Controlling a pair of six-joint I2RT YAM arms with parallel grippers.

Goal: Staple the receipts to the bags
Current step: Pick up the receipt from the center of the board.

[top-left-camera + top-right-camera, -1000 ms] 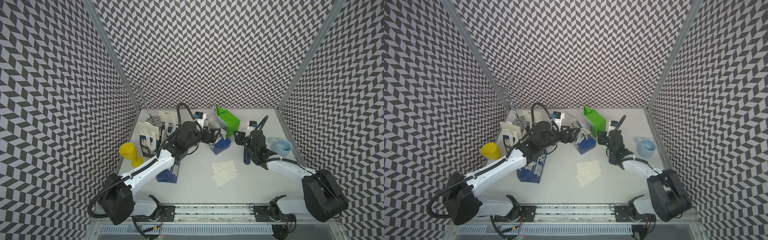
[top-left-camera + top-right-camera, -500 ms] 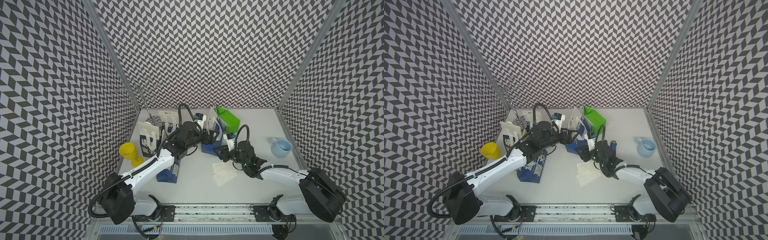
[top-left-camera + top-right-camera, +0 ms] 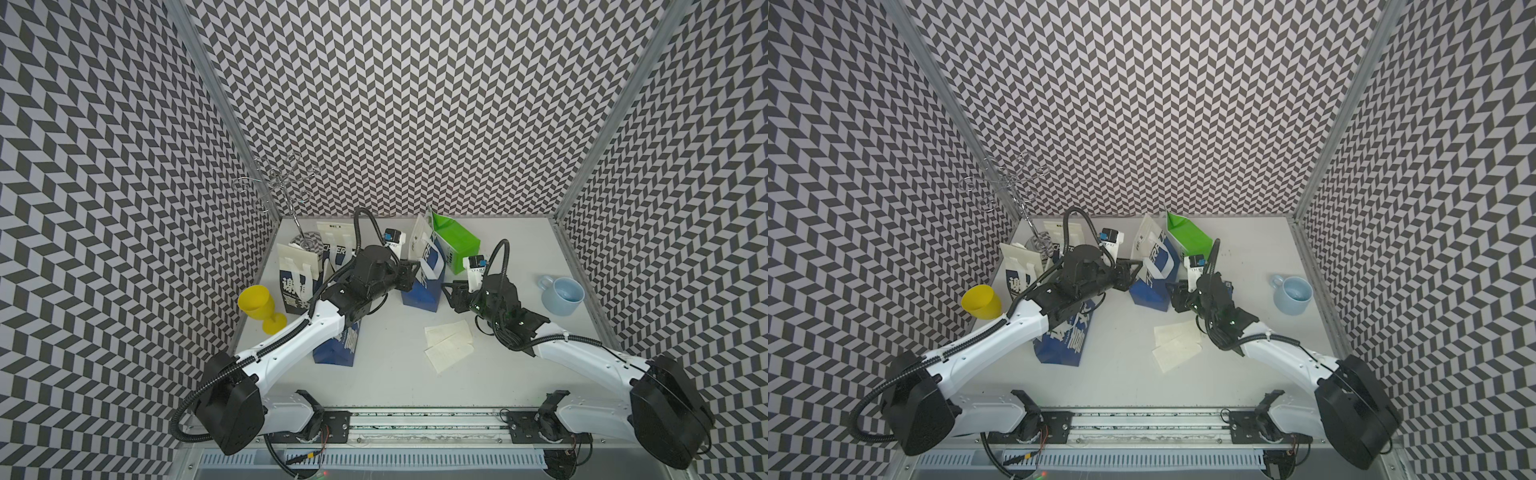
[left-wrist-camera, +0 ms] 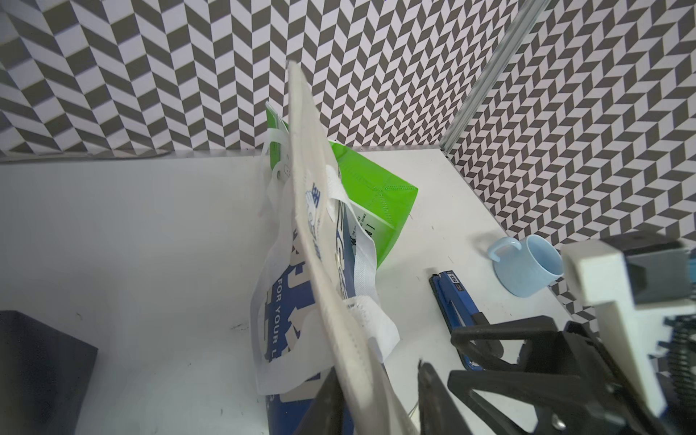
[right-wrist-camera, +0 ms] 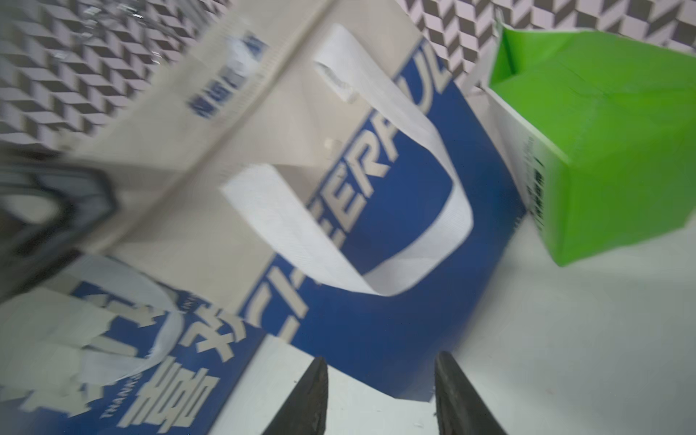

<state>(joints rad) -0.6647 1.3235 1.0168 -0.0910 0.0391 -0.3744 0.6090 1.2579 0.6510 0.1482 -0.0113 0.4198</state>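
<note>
Item: blue bag [image 3: 426, 286], standing on the bench [image 3: 395, 386], cream top edge between the closing jaws of my left tool [image 3: 411, 272]. My right tool [image 3: 448, 291] hovers beside the bag, jaws apart, empty. Loose receipts [image 3: 449, 345] lie near the right tool.

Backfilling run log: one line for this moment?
left gripper: astride cream top edge of dark blue paper bag, grip unclear | right gripper: open, empty | cream paper receipts: loose on table | blue-black stapler: unheld

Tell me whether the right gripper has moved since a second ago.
Yes. The right gripper has swung away from the light blue mug, toward the tilted dark blue bag at mid-table.
</note>
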